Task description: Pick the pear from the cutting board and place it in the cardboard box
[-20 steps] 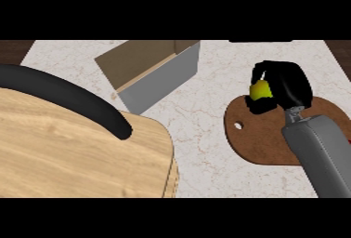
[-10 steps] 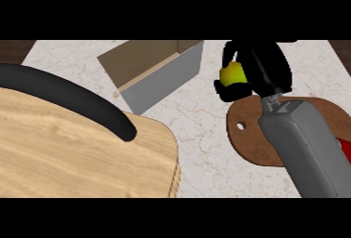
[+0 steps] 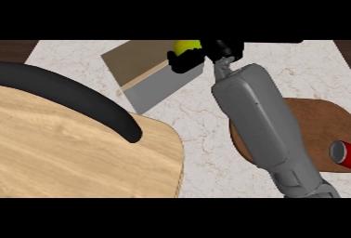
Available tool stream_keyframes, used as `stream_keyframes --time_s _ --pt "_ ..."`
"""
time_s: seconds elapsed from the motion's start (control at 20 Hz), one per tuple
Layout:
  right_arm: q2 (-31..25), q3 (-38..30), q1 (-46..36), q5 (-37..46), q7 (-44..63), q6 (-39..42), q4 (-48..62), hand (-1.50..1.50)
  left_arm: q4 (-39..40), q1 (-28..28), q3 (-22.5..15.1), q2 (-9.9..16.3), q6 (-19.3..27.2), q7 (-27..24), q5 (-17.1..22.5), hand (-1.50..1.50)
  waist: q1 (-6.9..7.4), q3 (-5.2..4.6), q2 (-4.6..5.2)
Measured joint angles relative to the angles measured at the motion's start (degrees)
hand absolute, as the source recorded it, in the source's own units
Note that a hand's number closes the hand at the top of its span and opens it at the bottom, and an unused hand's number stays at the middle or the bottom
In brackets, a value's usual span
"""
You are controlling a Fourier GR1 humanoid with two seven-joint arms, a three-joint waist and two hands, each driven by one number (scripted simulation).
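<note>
Moved left since before, right hand [image 3: 205,52] curls round the pear [image 3: 185,46] over the box [image 3: 147,69], upper centre of frame.

— What stands in the way?
— The cardboard box's [image 3: 154,76] grey wall, with the right forearm [image 3: 264,130] lying over the cutting board [image 3: 315,121].
— Free room?
— Bare worktop [image 3: 198,125] between box and board.

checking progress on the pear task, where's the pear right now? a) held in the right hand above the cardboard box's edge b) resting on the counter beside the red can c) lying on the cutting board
a, the right hand curls round the yellow pear over the cardboard box, away from the cutting board.
</note>
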Motion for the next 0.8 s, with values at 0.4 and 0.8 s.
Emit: stream_keyframes --time_s 0.4,0.8 --pt "1.9 -4.2 -11.7 -6.4 -2.3 -8.4 21.1 1.5 -0.3 -1.3 -0.6 -0.9 0.1 1.3 -1.1 0.0 1.43 -0.07 0.54" --pt "2.2 -5.1 -20.0 -9.3 -5.5 -15.1 38.9 1.5 1.1 -3.8 -1.3 -1.5 -0.5 0.2 -1.6 0.0 3.39 -0.06 1.33"
